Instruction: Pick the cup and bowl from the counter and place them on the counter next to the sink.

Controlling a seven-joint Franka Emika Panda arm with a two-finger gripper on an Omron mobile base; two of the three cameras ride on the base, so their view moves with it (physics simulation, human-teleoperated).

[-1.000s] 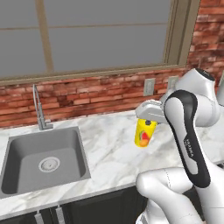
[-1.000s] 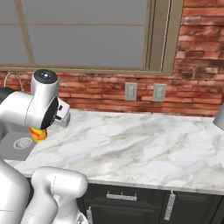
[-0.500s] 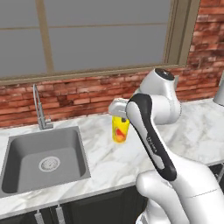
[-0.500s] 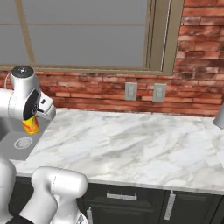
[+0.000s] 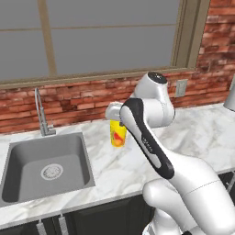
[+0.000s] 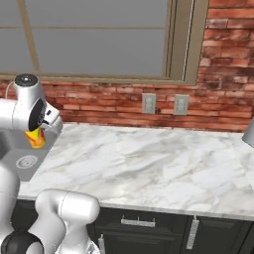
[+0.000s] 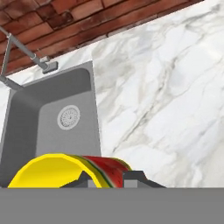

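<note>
Fingers [image 7: 113, 178] clamp the cup [image 5: 117, 133] upright above the counter [image 5: 114, 167]; sink [image 5: 43, 163] lies at nine o'clock.

You had the white arm rising from the lower right of the left base view, its dark-banded link slanting up to a bent wrist at centre frame. The gripper [image 5: 115, 124] hung just left of that wrist, pointing down, jaws closed on the cup [image 5: 118, 133]. In the right base view the gripper [image 6: 38, 130] sat at the left edge, below the rounded wrist.
</note>
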